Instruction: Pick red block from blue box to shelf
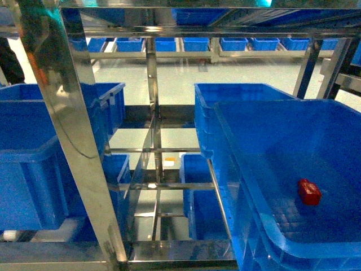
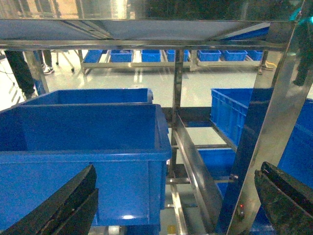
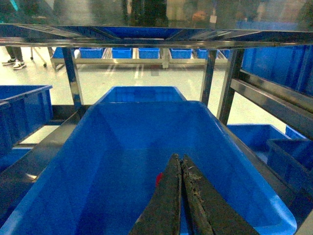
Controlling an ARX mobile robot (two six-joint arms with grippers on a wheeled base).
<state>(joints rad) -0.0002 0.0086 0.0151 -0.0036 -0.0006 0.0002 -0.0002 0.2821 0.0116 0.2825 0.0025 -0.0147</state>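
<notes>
The small red block (image 1: 309, 192) lies on the floor of the blue box (image 1: 293, 141) at the right of the head view, on a lower tier of the steel shelf (image 1: 73, 141). In the right wrist view my right gripper (image 3: 177, 157) hovers over that blue box (image 3: 122, 147), shut with nothing between its fingers. A sliver of the red block (image 3: 158, 179) peeks out behind its left finger. In the left wrist view my left gripper (image 2: 178, 166) is open and empty, facing a blue crate (image 2: 83, 147) and a shelf upright (image 2: 274, 122). Neither gripper appears in the head view.
Deep-blue crates (image 1: 34, 164) fill the shelf's left side, and another crate (image 1: 242, 93) stands behind the box. Steel rails (image 1: 161, 149) and uprights cross the middle. A tier rail (image 3: 146, 34) runs overhead. More blue bins (image 1: 197, 44) line the far floor.
</notes>
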